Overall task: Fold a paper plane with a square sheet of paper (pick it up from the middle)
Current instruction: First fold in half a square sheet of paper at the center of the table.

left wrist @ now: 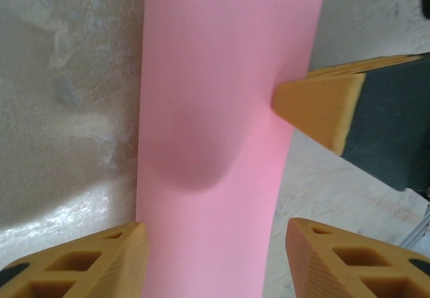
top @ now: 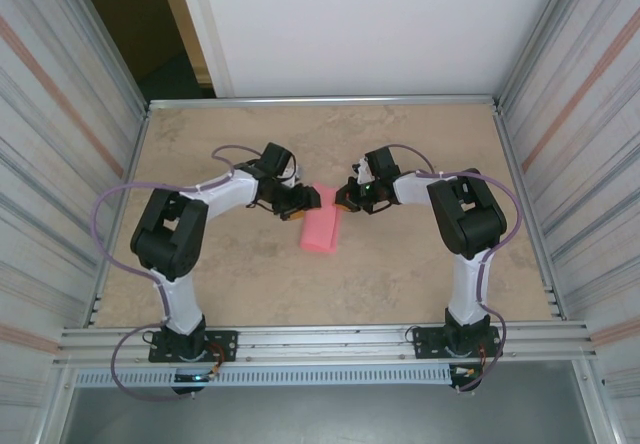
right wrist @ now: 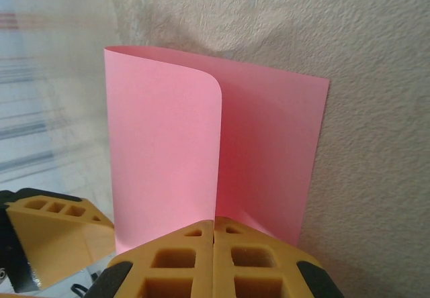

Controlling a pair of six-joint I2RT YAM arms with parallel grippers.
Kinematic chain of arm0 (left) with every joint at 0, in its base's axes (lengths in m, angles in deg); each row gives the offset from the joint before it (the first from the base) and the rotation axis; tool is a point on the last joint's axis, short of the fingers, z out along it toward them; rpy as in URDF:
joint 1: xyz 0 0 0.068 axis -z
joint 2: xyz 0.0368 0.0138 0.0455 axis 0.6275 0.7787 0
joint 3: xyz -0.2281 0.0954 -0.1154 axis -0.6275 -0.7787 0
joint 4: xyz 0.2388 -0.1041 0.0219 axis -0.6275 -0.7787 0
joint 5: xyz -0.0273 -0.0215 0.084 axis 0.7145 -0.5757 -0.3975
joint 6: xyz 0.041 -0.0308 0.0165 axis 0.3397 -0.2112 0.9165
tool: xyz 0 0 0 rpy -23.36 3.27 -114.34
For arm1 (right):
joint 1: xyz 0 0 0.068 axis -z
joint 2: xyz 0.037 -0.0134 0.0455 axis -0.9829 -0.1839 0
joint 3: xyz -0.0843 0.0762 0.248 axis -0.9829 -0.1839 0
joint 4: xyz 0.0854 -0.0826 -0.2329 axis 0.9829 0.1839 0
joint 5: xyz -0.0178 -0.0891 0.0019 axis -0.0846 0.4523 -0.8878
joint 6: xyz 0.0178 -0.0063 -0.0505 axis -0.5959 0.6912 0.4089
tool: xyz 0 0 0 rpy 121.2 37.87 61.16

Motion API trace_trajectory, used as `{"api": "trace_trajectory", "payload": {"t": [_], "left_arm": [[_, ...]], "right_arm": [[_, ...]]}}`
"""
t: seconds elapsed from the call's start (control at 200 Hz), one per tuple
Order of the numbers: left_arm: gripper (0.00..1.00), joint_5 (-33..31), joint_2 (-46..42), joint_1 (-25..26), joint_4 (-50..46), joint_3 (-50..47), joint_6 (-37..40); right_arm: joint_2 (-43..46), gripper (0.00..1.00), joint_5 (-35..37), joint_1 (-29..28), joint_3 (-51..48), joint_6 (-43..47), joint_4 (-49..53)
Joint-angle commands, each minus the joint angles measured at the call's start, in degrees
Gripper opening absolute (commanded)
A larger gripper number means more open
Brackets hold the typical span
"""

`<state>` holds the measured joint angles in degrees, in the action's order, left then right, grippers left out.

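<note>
The square sheet of paper [top: 320,232] is pink and lies mid-table, folded loosely in half with its top layer bulging. In the right wrist view one flap of the sheet [right wrist: 168,164] curls over the other, and both run into the seam of my right gripper [right wrist: 213,241], which is shut on the sheet's near edge. My left gripper [left wrist: 215,264] is open, its orange fingers [left wrist: 74,264] standing either side of the sheet [left wrist: 215,110] without touching it. From above, the left gripper [top: 300,204] and right gripper [top: 347,201] face each other across the sheet's far end. No paper plane shape shows.
The beige table [top: 420,274] is fenced by ribbed metal walls [top: 570,164] left and right and a white panel behind. An aluminium rail [top: 320,339] carries both arm bases along the near edge. A right fingertip [left wrist: 316,107] pokes into the left wrist view.
</note>
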<state>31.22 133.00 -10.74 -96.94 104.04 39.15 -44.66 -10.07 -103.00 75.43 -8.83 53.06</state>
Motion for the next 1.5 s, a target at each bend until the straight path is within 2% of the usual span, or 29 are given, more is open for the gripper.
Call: {"api": "trace_trajectory", "payload": {"t": [0.0, 0.271, 0.561, 0.797, 1.067, 1.133, 1.298, 1.493], "left_arm": [[0.57, -0.4, 1.5, 0.1, -2.1, 2.5, 1.1], [0.5, 0.5, 4.3, 0.4, -2.4, 4.3, 1.9], [0.51, -2.5, 4.6, 0.4, -4.6, 4.3, 2.3], [0.5, -1.7, 6.3, 0.9, -5.0, 5.6, 2.1], [0.42, -7.2, 8.9, 2.5, -10.3, 8.1, 1.0], [0.39, -9.1, 9.4, 2.8, -11.3, 8.1, -0.1], [0.38, -13.9, 11.1, 4.0, -13.0, 7.8, -3.3], [0.38, -17.3, 14.9, 6.2, -14.3, 7.9, -7.5]], "right_arm": [[2.6, 0.04, 0.9, 0.2, -0.2, 1.7, 1.7], [2.4, 0.04, 0.7, 0.2, -0.1, 1.7, 2.0], [2.4, 0.05, 1.8, 0.4, 0.4, 2.7, 3.1], [2.0, 0.05, 2.9, 0.6, 1.1, 3.3, 4.1], [2.3, 0.07, 2.6, 0.6, 1.7, 3.2, 4.4], [2.7, 0.12, 2.6, 0.9, 1.8, 2.7, 4.8], [7.4, 0.33, 4.1, 2.4, -0.6, 1.3, 4.4], [14.4, 0.39, 6.7, 4.4, -5.8, 1.5, 5.2]]}}
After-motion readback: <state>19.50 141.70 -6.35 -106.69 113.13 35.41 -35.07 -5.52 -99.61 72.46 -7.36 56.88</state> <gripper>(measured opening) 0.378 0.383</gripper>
